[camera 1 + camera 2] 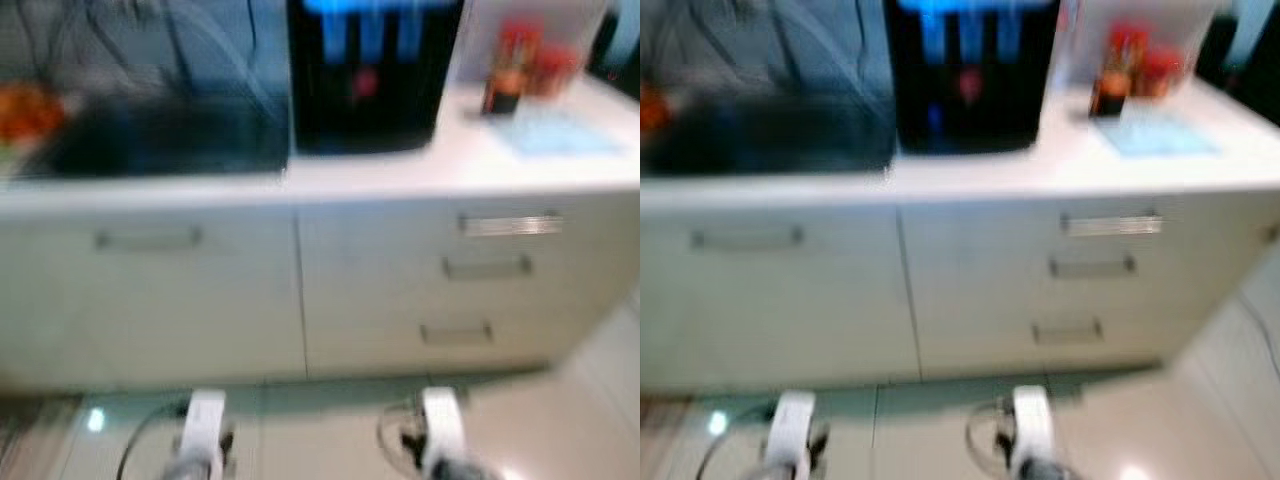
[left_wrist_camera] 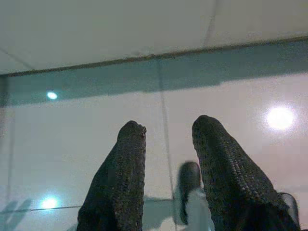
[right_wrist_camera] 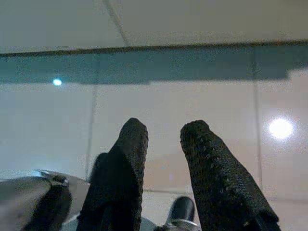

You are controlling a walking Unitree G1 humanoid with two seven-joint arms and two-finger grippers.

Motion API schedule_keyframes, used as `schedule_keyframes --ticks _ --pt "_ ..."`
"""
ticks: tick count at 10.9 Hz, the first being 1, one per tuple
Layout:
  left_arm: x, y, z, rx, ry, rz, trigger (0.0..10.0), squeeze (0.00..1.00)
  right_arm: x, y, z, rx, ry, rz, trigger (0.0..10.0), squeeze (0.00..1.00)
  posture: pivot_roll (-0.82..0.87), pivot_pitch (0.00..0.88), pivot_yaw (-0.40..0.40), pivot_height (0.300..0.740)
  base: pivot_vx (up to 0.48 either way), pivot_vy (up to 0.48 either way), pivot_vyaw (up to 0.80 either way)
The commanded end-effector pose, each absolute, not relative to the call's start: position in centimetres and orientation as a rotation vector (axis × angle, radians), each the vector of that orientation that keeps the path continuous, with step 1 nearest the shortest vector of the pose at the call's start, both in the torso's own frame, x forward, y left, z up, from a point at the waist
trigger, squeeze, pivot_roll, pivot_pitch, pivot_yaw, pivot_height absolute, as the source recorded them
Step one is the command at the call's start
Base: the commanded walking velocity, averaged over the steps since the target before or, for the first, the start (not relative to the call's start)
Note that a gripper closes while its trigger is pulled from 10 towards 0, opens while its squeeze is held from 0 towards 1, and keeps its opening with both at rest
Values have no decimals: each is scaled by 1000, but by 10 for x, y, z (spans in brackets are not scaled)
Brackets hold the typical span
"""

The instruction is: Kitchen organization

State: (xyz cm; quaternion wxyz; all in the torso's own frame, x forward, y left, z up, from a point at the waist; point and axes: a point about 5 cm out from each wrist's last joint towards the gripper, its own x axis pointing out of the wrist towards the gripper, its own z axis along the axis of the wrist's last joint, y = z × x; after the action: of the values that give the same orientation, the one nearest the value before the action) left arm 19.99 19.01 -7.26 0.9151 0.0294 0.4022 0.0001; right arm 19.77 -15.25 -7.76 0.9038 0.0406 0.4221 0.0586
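- No organizing is judged to have begun: the white worktop (image 1: 400, 175) carries a black appliance (image 1: 367, 75), a group of red-topped bottles (image 1: 520, 65) and a pale blue cloth (image 1: 560, 135), all seemingly untouched.
- The head views are blurred, so the bottles are identified only tentatively.
- The left gripper (image 2: 166, 139) and right gripper (image 3: 163, 139) are held low over the glossy floor (image 2: 72, 144), fingers parted by a narrow gap, nothing between them.
- The worktop items are well apart from both pairs of fingers, above the drawers (image 1: 485, 265); an approach and reach are judged to remain.
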Motion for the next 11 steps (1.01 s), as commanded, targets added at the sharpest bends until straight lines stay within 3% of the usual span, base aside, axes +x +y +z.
schedule_keyframes --ticks 1,7,11 --pt "196 188 -75 50 842 2 10000 0 198 -159 -77 83 875 92 10000 0 89 0 57 740 0 0 0" --pt "196 187 -75 26 844 20 10000 0 198 -162 -77 87 879 91 10000 0 91 0 49 740 0 0 0" --pt "193 188 -77 30 856 24 10000 0 197 -162 -78 80 886 109 10000 0 95 0 44 740 0 328 0"
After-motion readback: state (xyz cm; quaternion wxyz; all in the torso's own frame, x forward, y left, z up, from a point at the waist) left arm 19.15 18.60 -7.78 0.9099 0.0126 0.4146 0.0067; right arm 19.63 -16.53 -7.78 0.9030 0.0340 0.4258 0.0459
